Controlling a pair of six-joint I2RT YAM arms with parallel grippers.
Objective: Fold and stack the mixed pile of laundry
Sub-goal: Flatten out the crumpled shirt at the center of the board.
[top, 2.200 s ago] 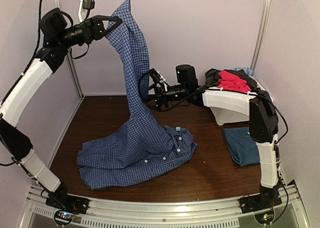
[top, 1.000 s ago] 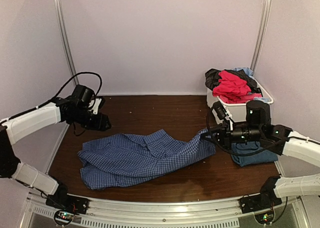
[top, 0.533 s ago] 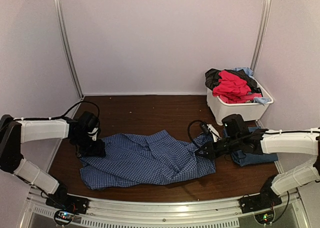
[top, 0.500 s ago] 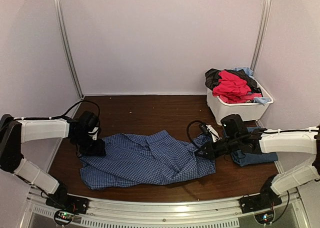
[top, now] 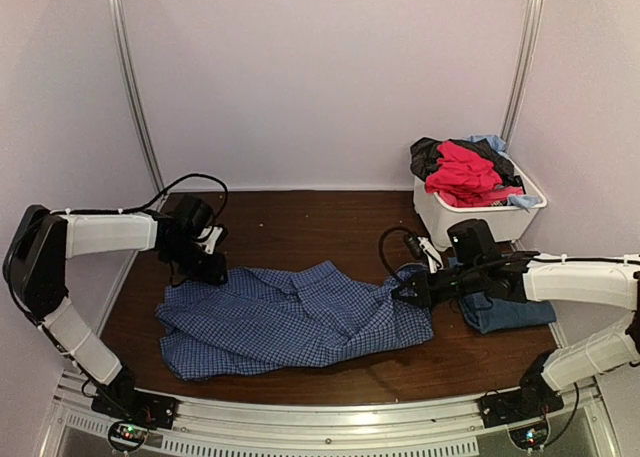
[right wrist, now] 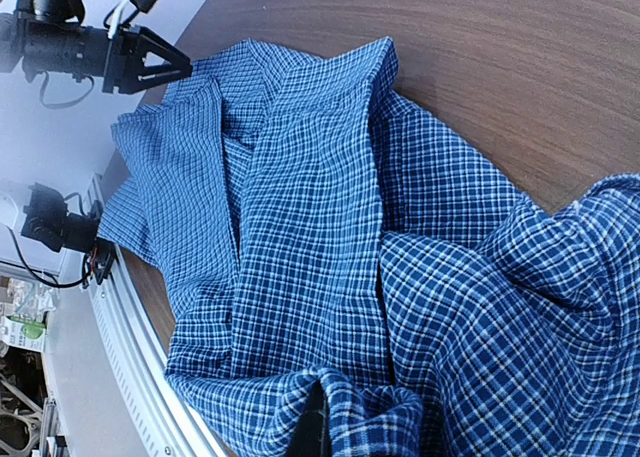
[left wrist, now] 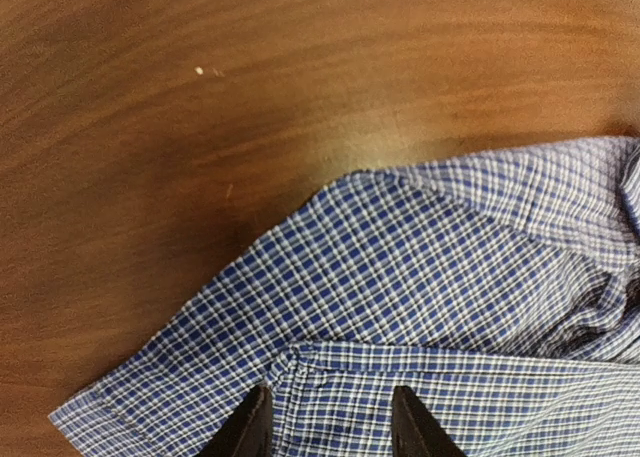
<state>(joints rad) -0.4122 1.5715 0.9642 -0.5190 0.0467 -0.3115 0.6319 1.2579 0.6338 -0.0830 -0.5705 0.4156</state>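
Change of state: the checked shirt (top: 290, 322), previously hoisted high by the left gripper (top: 213, 272), now lies spread across the middle of the table (top: 300, 217); the left gripper has let go and shifted to the shirt's far-left corner; its jaws stand partly apart astride a seam, the cloth flat between them, nothing pinched; the right gripper (top: 404, 297) has clamped tight on the shirt's right edge. Judgement: laying-out is not done yet; folding can begin once the shirt lies flat. The folded dark-blue T-shirt (top: 500, 315) lies just right of the shirt; the remaining clothes (top: 462, 167) sit heaped in the white bin (top: 470, 222).
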